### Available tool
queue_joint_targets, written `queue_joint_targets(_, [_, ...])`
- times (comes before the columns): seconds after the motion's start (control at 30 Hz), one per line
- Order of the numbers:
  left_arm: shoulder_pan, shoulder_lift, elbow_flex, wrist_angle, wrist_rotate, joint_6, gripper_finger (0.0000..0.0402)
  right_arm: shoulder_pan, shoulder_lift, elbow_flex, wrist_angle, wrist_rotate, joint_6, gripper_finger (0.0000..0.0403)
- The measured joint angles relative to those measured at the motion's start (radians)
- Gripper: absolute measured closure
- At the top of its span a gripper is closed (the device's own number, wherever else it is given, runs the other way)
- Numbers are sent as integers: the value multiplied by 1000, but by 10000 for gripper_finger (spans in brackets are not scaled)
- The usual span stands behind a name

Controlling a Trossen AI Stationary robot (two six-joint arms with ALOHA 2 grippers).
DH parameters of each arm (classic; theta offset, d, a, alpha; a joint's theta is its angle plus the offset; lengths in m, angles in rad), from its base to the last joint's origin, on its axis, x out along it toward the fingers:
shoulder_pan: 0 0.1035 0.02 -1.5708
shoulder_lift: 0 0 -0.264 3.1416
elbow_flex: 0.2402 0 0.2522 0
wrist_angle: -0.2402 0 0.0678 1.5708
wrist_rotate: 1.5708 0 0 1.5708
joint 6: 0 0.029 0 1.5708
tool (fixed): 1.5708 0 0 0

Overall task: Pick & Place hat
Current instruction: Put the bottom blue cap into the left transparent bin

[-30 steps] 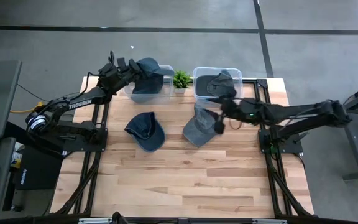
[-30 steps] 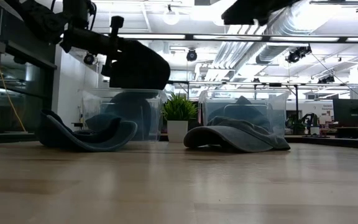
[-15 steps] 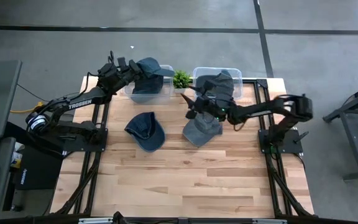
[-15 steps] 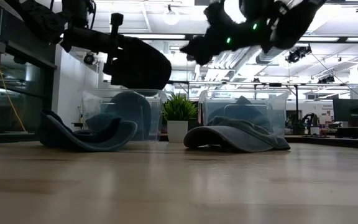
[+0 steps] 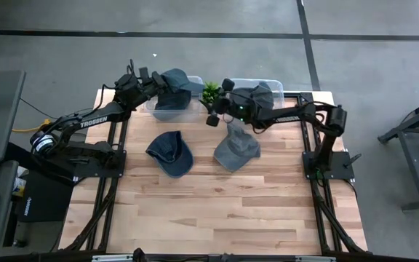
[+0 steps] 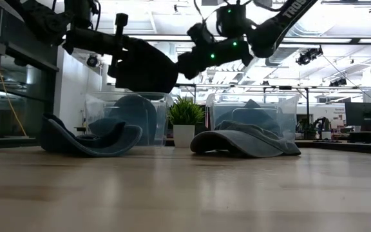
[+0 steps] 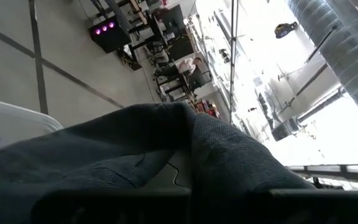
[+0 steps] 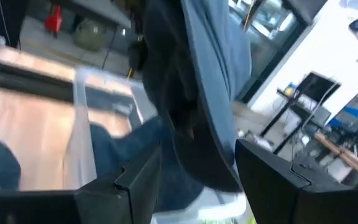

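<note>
My left gripper is shut on a dark blue hat, which it keeps above the left clear bin. A little lower my right gripper stands open over the small plant, pointing level at that hat. In the right wrist view the hat hangs just ahead of the open fingers. Another dark blue hat and a grey-blue hat lie on the table. One more hat lies in the right bin. My left gripper holds the dark blue hat by its edge nearest the arm, coming level from the table's left. In the left wrist view the cloth covers the fingers, so the hold itself is hidden. The hat hangs clear above the left bin.
The two clear bins stand side by side at the table's far edge with the potted plant between them. Bare wood fills the near half of the table.
My right gripper has swung from over the grey-blue hat toward the table's far left, sinking a little and rolling, and has stayed open. It now points at the hat held by my left gripper. The hats on the table have not moved.
</note>
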Motion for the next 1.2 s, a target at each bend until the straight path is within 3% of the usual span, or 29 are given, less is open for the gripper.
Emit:
queue_joint_targets(0.4, [0, 0, 0, 62, 67, -1, 401, -102, 5, 15, -26, -116, 55, 203])
queue_joint_targets(0.73, [-1, 0, 0, 60, 93, -1, 401, -103, 32, 16, 0, -171, 60, 207])
queue_joint_targets(1.2, [-19, 0, 0, 79, 108, 12, 401, -95, 128, 198, -135, -214, 100, 247])
